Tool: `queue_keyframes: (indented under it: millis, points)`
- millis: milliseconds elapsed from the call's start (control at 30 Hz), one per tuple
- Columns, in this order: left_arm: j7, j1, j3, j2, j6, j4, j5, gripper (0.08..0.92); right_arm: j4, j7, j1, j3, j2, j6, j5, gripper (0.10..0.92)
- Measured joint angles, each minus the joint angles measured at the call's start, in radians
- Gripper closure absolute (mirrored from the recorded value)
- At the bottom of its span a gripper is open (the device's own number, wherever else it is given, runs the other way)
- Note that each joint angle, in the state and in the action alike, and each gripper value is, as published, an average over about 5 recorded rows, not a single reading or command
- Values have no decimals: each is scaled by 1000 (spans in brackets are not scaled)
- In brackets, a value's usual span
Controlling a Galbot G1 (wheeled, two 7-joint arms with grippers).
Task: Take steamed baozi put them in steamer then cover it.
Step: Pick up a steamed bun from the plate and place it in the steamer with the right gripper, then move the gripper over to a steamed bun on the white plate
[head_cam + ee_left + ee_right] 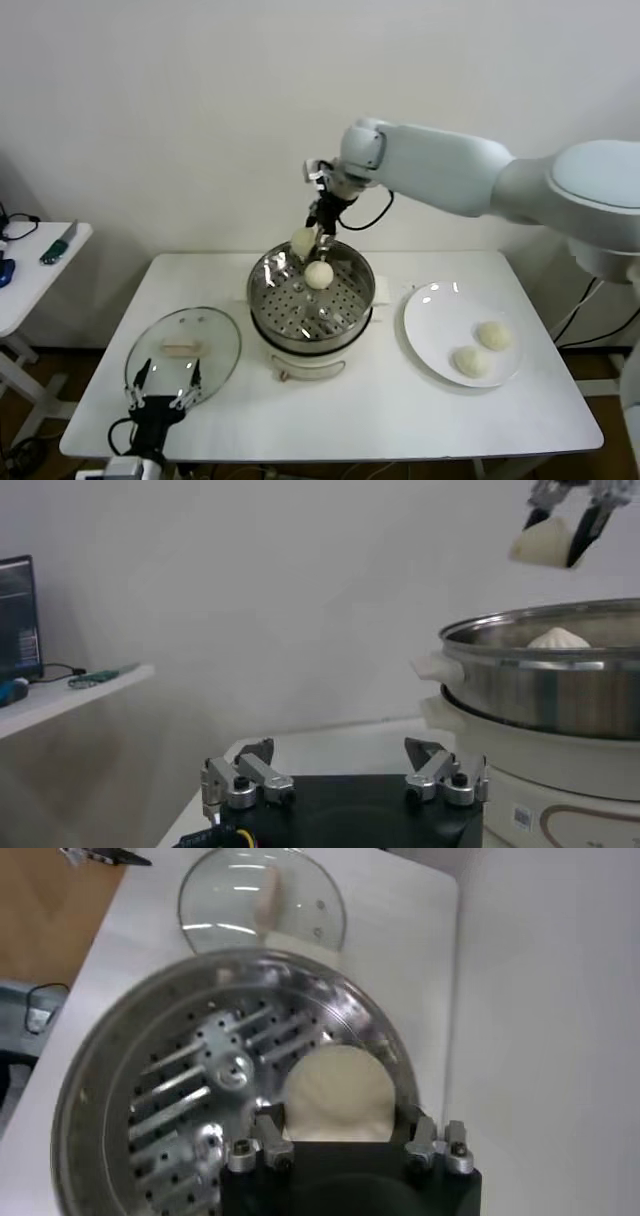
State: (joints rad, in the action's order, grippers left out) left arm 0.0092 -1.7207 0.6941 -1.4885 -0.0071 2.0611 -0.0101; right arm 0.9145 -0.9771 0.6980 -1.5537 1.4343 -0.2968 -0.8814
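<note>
My right gripper point(310, 238) is shut on a cream-white baozi point(301, 243) and holds it above the far left rim of the shiny steamer point(268, 295). In the right wrist view the held baozi point(340, 1083) sits between the fingers over the perforated floor point(190, 1088). A second baozi point(319, 274) lies inside the steamer. Two more baozi point(493, 335) point(469, 361) lie on the white plate point(425, 325). The glass cover point(183, 352) lies flat on the table at the left. My left gripper point(163, 392) is open and empty at the cover's near edge.
The steamer stands on a white cooker base point(310, 362) at the table's middle. A small side table point(40, 262) with tools stands to the far left. The left wrist view shows the steamer wall point(545, 685) to one side of the open left gripper point(340, 765).
</note>
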Motion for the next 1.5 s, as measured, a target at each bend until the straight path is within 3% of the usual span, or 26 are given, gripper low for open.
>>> queue_keyframes:
  millis: [567,900,1233,1500]
  points:
    - [1,29,5,18,9,-26,4,177,-41,24,-123,-52,104,-10,14,323]
    - [0,43,16,33,16,-33,-2,177,-50,9,-126,-53,108,-10,24,205]
    - [-1,38,19,33,18,-31,-5,177,4,-54,-17,-73,12,23,39,203]
    - [-2,30,22,34,16,-36,-16,177,127,-85,54,-65,-183,34,135,203]
